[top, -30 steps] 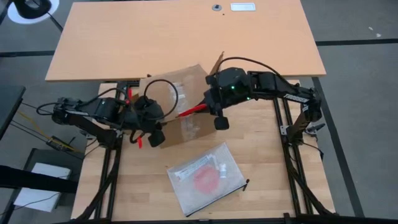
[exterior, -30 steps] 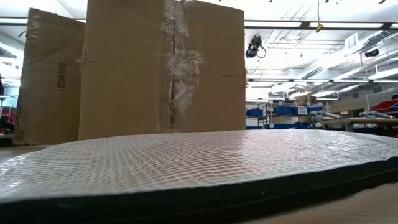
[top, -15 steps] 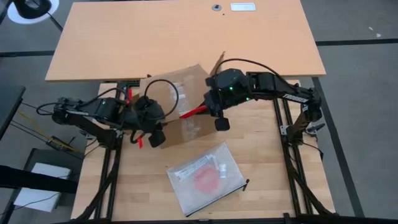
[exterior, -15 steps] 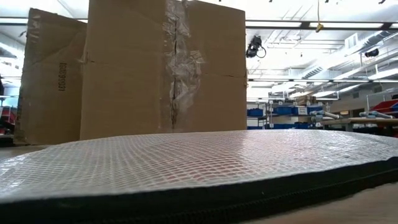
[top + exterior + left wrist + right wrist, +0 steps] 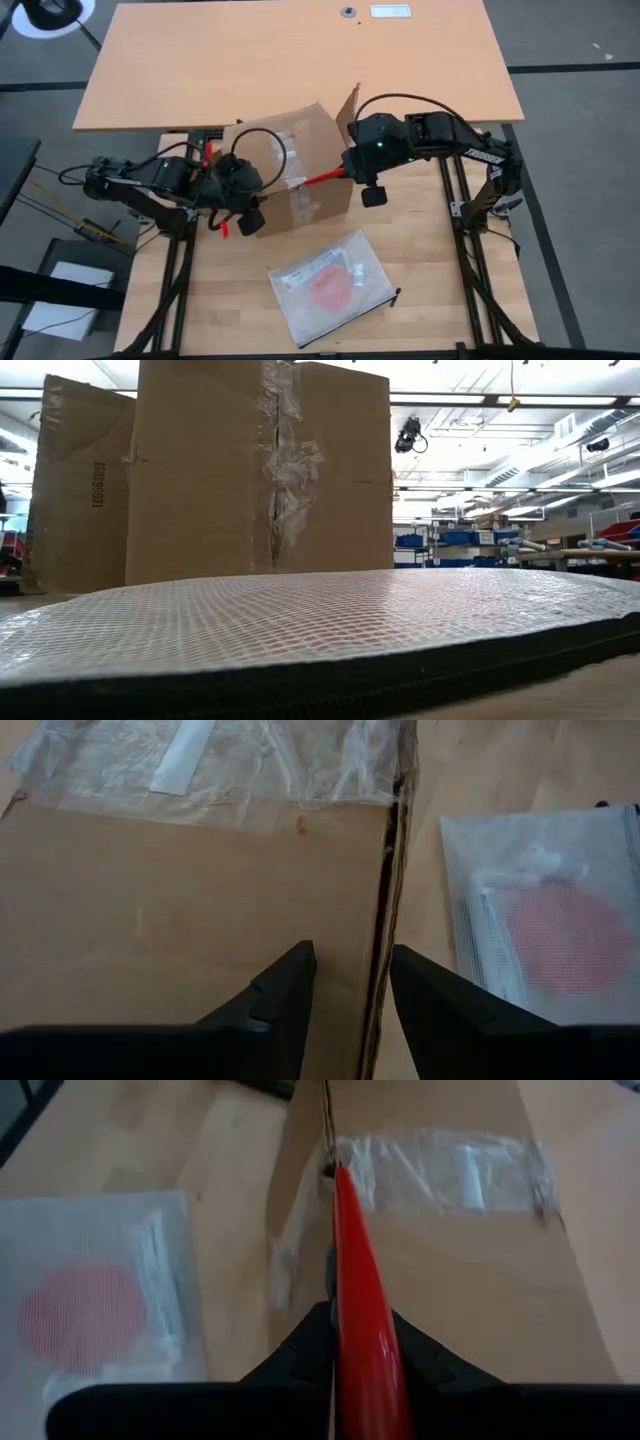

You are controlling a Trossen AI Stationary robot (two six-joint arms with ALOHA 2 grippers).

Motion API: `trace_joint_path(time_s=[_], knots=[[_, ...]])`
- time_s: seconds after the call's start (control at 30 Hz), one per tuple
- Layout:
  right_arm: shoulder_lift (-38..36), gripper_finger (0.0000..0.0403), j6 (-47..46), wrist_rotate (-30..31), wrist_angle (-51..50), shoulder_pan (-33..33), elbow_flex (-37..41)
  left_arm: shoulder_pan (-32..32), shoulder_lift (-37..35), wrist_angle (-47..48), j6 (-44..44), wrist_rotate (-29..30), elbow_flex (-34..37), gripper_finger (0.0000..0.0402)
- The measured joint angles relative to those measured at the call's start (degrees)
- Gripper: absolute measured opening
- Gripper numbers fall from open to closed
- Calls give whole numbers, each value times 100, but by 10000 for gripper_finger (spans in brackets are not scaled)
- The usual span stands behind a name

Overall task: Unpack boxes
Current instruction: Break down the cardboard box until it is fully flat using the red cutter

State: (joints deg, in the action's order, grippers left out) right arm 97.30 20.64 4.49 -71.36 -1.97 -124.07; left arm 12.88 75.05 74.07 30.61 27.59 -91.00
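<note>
Red plastic fills the right gripper (image 5: 335, 1342): its fingers are clamped on the handle of the cutter (image 5: 322, 178), whose tip meets the taped seam on top of the box (image 5: 300, 165), right where the clear tape (image 5: 440, 1172) crosses it. That arm reaches in from the table's right side, elbow bent, wrist dipped toward the seam so the tool slants down and leftward across the lid. The left gripper (image 5: 350, 982) hangs low over the box's near-left corner with its fingers slightly parted and nothing between them, one fingertip on each side of the box edge; its arm stretches in flat from the left. As for handling, the box looks like plain corrugated board: stiff along its folds but easily dented on a flat panel, and probably light, so it may skid under the blade's push unless braced. The corners and folded edges seem the best places to hold it, since the taped strips are slick. It sits near the table's middle, just behind the mesh bag (image 5: 328, 283), with one far flap already standing up. The bag, holding something red, lies apart from the box on the near side.
</note>
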Motion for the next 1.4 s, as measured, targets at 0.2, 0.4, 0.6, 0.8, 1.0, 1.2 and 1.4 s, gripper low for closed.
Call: trace_joint_path(time_s=[0.2, 0.4, 0.6, 0.8, 1.0, 1.2, 1.4], knots=[[-154, 55, 8, 219, -414, -40, 0, -2, 0, 16, -13, -7, 2, 147], [-379, 55, -104, 497, -427, -62, 1, 0, 0, -25, -26, -41, 7, 147], [-478, 55, -458, -27, 426, 48, 0, -2, 28, -118, -55, -137, -387, 147], [-470, 55, -609, -299, 1003, 228, 20, -2, 18, -593, -81, -81, -1136, 147], [-460, 55, -790, -320, 1280, 362, 92, 123, 13, -1498, -703, -22, -1455, 147], [-464, 55, -1100, -317, 1363, 554, 166, 149, 59, -2278, -1194, 17, -1480, 147], [-457, 55, -1356, -307, 1369, 756, 177, 151, 367, -2809, -1701, 24, -1480, 147]])
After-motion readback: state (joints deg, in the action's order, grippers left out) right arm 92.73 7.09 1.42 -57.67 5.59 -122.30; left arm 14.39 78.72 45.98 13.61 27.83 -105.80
